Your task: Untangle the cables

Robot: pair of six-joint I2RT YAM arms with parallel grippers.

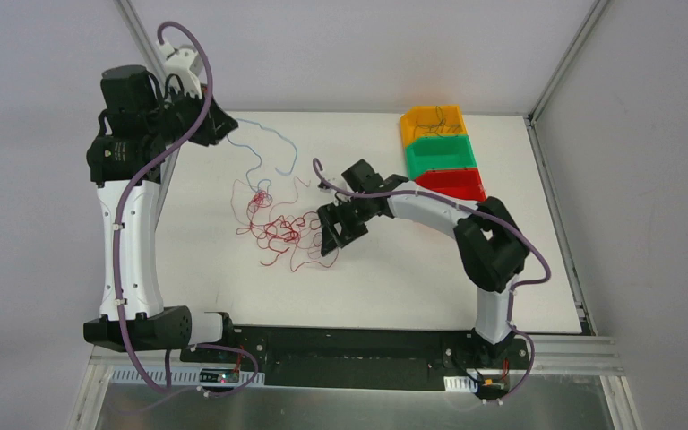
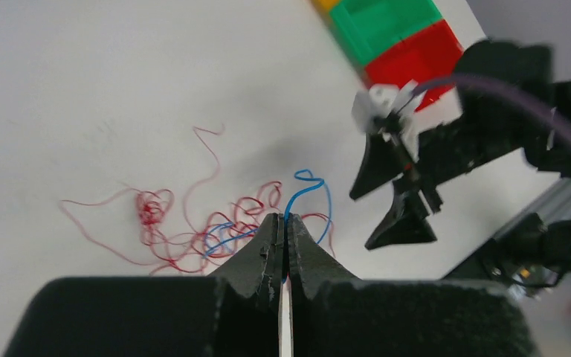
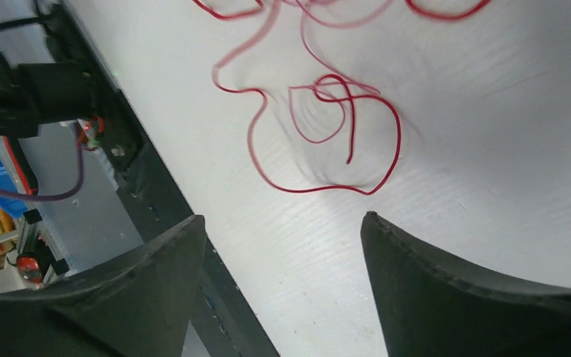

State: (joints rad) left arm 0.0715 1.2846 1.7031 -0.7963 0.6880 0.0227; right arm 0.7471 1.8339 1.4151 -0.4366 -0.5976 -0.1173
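- Top view: left fingers (image 1: 218,125) were clamped on one blue cable (image 1: 264,136), held up by the far-left corner, I'd guess to tease it free. It ran slack and diagonal from there toward the red cables (image 1: 273,228) heaped mid-counter (image 1: 412,287)
- Left wrist: tips pinched together, blue strand trailing off toward the heap
- Right wrist: right fingers (image 3: 446,297) were spread wide, holding nothing, over a loose red loop (image 3: 342,97), probably lining up a grab

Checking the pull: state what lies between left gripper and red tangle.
A light blue cable, curling from the left gripper to the red tangle; the top view shows it.
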